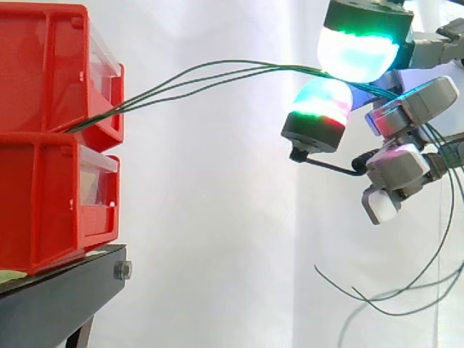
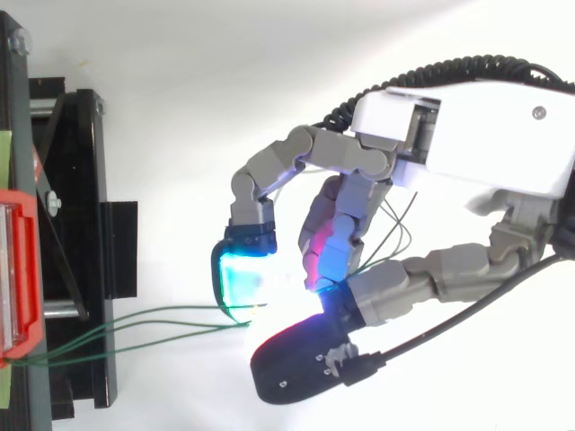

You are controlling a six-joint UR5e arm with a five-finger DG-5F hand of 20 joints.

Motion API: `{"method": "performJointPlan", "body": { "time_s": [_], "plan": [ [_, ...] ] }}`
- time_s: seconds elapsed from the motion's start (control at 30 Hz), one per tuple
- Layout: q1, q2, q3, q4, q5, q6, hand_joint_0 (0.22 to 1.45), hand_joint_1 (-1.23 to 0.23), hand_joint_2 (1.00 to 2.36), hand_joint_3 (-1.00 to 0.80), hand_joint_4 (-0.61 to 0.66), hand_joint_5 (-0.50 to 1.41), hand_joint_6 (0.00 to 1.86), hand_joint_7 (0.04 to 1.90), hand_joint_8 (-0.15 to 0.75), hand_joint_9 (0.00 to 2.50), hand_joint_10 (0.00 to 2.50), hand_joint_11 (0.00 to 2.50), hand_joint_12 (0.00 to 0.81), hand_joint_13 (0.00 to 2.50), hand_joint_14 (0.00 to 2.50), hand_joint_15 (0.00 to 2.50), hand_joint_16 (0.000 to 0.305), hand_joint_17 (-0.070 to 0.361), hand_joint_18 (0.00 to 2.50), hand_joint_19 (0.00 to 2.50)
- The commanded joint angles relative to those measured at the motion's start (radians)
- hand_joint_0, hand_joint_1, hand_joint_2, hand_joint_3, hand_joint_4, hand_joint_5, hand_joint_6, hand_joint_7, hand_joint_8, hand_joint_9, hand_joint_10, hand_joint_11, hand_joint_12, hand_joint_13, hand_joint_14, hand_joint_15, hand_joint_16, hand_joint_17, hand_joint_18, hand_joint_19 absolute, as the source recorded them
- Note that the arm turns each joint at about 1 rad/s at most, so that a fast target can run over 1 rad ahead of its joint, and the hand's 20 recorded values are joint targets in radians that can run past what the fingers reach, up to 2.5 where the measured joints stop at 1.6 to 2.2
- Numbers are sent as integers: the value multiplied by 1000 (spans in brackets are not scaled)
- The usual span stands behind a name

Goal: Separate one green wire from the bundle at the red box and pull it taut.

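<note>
Three thin green wires (image 1: 217, 72) come out of the upper red bin (image 1: 43, 80) and run right in a gentle arch, spread apart midway and converging at the hand. My hand (image 2: 467, 135) holds them to the right of the bins. Two glowing fingertips (image 1: 357, 51) pinch the wires together, one above and one below. In the top view the wires (image 2: 153, 323) run from the red box (image 2: 18, 269) to the cyan pad. I cannot tell any one wire apart inside the pinch. The wires' loose ends (image 1: 406, 297) hang behind the hand.
A second red bin (image 1: 43, 210) sits under the upper one, both on a black stand (image 1: 58, 297) at the left. A white curtain is behind everything. Open space lies between the bins and the hand.
</note>
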State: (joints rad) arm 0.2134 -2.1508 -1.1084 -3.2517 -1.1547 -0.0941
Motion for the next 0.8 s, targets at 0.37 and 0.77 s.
{"method": "performJointPlan", "body": {
  "time_s": [0.37, 0.77],
  "plan": [
    [1, 0, -1, -2, 1, 5, 567, -878, 1000, -500, 81, -149, 905, 975, 258, 1404, 14, 1448, 365, 1000, 28, 779, 49, 109, 730, 655],
    [1, 0, 7, -11, 1, 28, 595, -821, 1000, -500, 104, -145, 844, 986, 253, 1264, 23, 1170, 360, 830, 24, 642, 48, 108, 641, 641]
  ]
}}
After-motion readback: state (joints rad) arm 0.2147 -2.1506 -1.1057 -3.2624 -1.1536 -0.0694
